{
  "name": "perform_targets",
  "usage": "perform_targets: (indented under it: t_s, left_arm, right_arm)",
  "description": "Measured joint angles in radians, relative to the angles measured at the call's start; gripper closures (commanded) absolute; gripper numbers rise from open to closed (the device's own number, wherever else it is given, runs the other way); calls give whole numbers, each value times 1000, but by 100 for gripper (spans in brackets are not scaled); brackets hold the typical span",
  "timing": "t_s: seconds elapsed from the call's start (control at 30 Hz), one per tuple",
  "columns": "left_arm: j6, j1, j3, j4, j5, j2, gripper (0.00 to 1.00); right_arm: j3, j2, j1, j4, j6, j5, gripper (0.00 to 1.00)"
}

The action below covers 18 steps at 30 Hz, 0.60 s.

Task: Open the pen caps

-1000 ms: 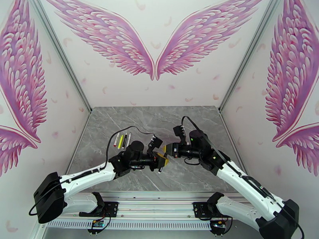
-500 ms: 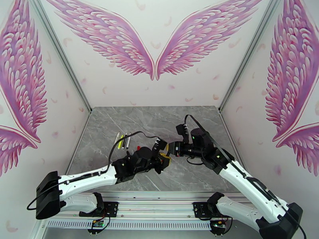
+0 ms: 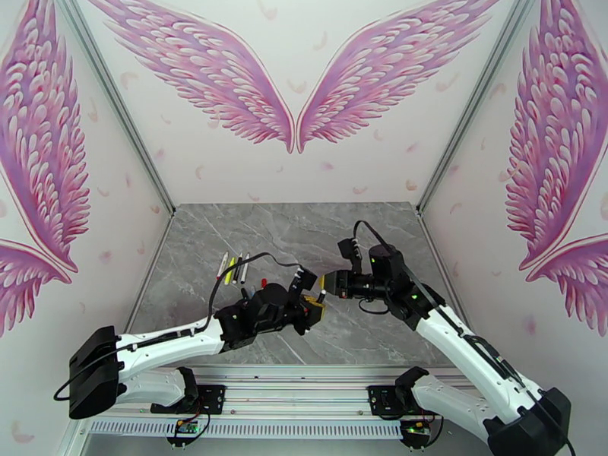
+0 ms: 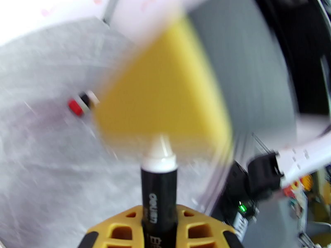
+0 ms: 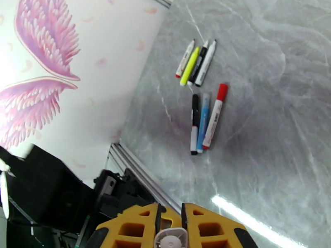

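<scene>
— What writing can be read?
— "deli" is printed in white on the black pen, which is pinched between the yellow fingers of the left gripper. Its white tip is bared.
— And the cap?
— A white cap, seen end-on, is clamped in the right gripper. On the grey table, four pens are laid together, with three pens near them.
</scene>
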Motion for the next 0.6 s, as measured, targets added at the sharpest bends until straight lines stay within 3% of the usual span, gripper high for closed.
perform_targets:
  t_s: [0.13,0.23,0.6]
  left_arm:
    - [-14,10,-45,-3,116,-10,98]
    - [-20,14,-51,-19,135,-29,98]
    - [-57,75,-105,-99,-65,-225,97]
  right_arm:
    - [0,-17,-52,68,-23,-1,87]
    - [-2,-24,-52,76,-43,8,87]
    - [50,96,-53,-254,-214,256,85]
